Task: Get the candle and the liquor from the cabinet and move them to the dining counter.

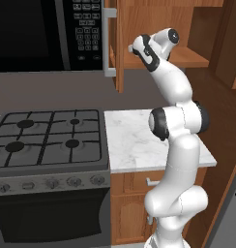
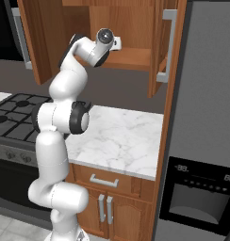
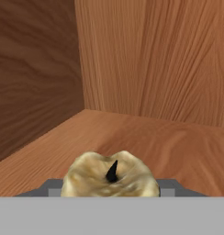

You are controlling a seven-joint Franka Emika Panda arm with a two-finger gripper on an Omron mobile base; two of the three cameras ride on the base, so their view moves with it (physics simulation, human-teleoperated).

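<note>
Going left to right across the left base view: stove (image 1: 47,138) under the microwave (image 1: 37,34), then the small marble slab (image 1: 139,140), and above that the cabinet (image 1: 195,59) with its doors swung open and the arm reaching up onto its shelf.

The candle (image 3: 109,176) is on that shelf, toward the cabinet's back left corner going by the hand view. It's a lumpy tan-gold blob with a dark wick poking up, sitting right between the gripper (image 3: 110,190) tips. The grey fingertips (image 3: 52,187) sit at its flanks, one on each side, and look like they're right up against it. Honestly though, I can't tell from these shots whether the jaws are actually squeezing it or just bracketing it. They're partway apart either way.

So I'd call this the grab-the-candle step. To do it well, I think you want:
- the candle centred between the pads, not riding on one finger
- a firm close before any lift, since it's short and squat and could pop out
- a small straight lift off the shelf, then back straight out of the cabinet, keeping the wrist clear of the open doors on either side
</note>
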